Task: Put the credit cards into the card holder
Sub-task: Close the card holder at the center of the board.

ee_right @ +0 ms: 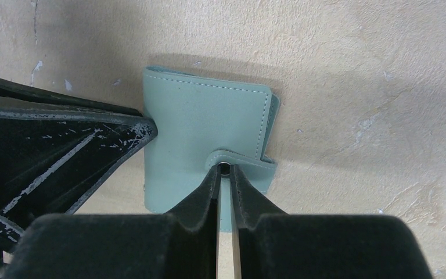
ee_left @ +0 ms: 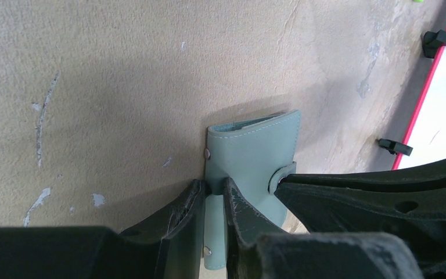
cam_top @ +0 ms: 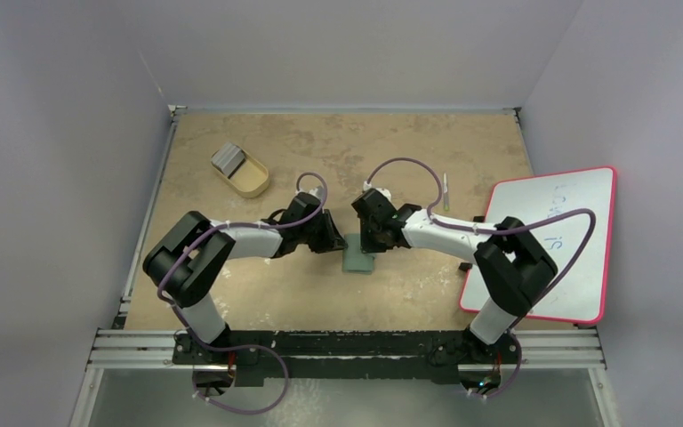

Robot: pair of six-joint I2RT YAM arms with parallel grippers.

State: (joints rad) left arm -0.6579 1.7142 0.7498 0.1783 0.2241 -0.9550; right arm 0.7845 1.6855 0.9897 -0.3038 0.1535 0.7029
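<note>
The wallet (cam_top: 358, 261) is near the middle of the table (cam_top: 267, 298), a little toward the near edge, between the two claws. It is folded, grey-green side out, with stitching along its edges. The left claw (ee_left: 212, 189) pinches the left edge of the wallet, between two small metal studs. Its fingers (ee_left: 189, 206) press on either side of that edge. The right claw (ee_right: 225, 174) is nearly pressed together, and its tips nip the snap strap that wraps over the wallet's right edge. I cannot tell whether the wallet rests fully on the table or is slightly raised. The cards (cam_top: 229, 158), a grey stack, lie at one end of a tan tray (cam_top: 253, 182) toward the far left corner, well apart from the wallet. A whiteboard (cam_top: 534, 200) overhangs the right edge.
</note>
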